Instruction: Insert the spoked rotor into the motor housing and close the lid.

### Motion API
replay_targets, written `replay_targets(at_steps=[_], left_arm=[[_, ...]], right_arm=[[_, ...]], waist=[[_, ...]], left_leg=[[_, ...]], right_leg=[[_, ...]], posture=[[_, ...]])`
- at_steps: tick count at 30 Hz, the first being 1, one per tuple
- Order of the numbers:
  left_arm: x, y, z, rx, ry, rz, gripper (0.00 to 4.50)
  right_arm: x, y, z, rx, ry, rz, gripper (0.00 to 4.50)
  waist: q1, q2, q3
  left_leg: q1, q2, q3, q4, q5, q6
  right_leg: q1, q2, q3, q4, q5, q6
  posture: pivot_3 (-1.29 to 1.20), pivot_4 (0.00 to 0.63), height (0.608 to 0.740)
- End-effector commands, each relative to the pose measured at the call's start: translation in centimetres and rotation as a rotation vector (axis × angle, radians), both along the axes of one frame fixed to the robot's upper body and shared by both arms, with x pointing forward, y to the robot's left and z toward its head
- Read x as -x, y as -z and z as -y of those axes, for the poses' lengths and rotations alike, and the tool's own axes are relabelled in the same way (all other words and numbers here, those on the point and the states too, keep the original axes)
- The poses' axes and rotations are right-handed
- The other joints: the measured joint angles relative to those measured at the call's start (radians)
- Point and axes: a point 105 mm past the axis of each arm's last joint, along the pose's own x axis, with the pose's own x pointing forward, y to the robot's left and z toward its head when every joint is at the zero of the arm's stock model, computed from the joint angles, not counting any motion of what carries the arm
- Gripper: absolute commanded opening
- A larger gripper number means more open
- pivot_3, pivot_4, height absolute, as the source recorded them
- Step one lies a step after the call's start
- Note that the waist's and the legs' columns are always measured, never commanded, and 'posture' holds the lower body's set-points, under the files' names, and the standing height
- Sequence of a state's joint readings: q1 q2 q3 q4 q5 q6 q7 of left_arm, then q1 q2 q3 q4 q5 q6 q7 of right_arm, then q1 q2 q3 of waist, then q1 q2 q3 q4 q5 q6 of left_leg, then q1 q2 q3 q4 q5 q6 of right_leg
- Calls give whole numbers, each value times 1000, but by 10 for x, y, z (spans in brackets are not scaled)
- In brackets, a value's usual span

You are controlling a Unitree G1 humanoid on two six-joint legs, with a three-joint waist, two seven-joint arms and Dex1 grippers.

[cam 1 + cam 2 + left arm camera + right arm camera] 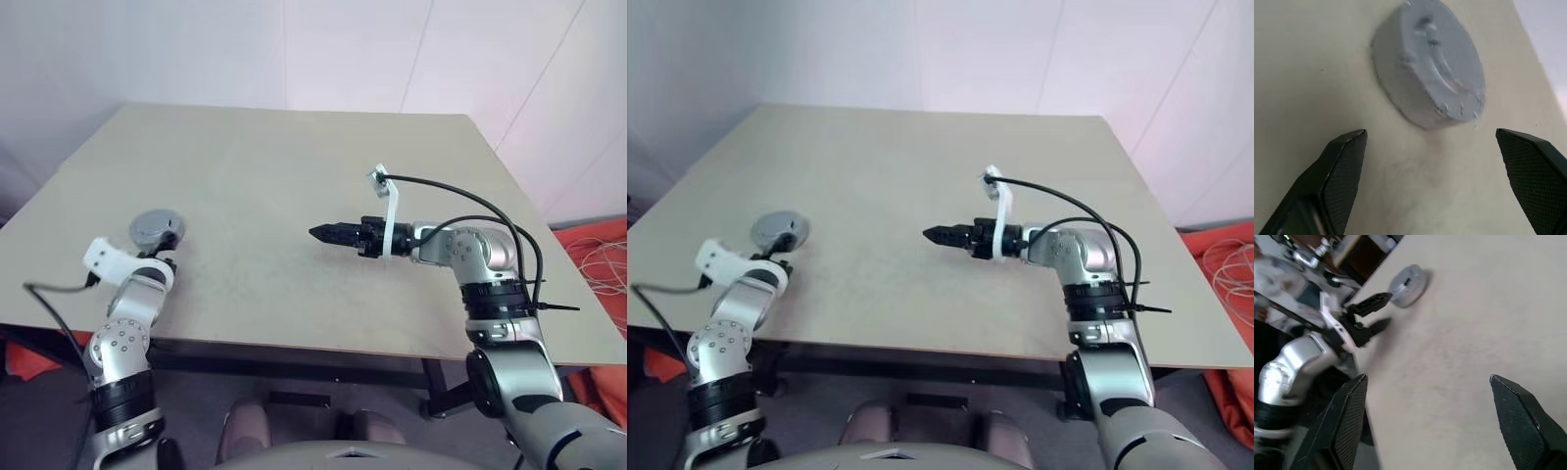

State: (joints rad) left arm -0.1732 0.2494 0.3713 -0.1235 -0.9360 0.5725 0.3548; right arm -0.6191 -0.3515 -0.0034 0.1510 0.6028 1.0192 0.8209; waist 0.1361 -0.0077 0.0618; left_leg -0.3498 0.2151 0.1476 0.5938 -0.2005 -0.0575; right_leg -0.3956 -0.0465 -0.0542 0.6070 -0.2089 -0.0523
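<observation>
A round grey puck lies near the table's left front corner; its ribbed grey top is the lid (pixel 157 228), also seen close up as the lid (pixel 1430 63). The motor housing shows as the puck's grey side wall, and the spoked rotor is hidden, with nothing of it showing under the grey top. My left gripper (pixel 1430 133) is open just short of the puck, its fingers apart on either side and not touching it. My right gripper (pixel 323 233) hovers over the middle of the table, pointing left toward the puck. It is open and empty, as the right gripper (pixel 1427 378) shows in its wrist view.
The beige table (pixel 294 166) has its front edge close behind both arms and its left edge near the puck. A black cable (pixel 460 186) loops over the right arm. Orange cloth and white cord (pixel 593 255) lie on the floor at the right.
</observation>
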Motion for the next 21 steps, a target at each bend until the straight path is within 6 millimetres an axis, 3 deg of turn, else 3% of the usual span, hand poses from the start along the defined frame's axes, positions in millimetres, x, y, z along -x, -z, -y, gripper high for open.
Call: replay_targets(at_steps=[1,5,10,15,21], left_arm=[[-7,-46,36,-283,320,213,4488],[5,-27,43,-790,642,179,4488],[8,-23,19,-1046,699,234,4488],[8,-26,10,-1049,720,304,4488],[3,-38,10,-922,691,388,4488]], right_arm=[[-1,-12,4,21,-17,240,4500],[1,2,11,103,-43,347,4500],[-4,10,22,126,-23,422,4500],[-4,21,31,154,-32,447,4500],[0,22,30,124,-49,444,4500]], waist=[[4,0,0],[-8,2,0],[-19,4,0],[-25,5,0],[-32,5,0]], left_leg=[[0,1,0,1,0,0],[1,0,1,1,0,1],[1,0,1,1,-1,1],[2,-1,1,1,-1,1],[2,-1,1,1,-1,2]], right_leg=[[0,0,0,0,0,0],[0,-2,0,1,0,0],[-1,-2,1,2,0,-1],[0,-3,0,2,0,-2],[1,-4,0,3,4,-9]], posture=[[0,0,740],[0,0,740],[0,0,740],[0,0,740],[0,0,740]])
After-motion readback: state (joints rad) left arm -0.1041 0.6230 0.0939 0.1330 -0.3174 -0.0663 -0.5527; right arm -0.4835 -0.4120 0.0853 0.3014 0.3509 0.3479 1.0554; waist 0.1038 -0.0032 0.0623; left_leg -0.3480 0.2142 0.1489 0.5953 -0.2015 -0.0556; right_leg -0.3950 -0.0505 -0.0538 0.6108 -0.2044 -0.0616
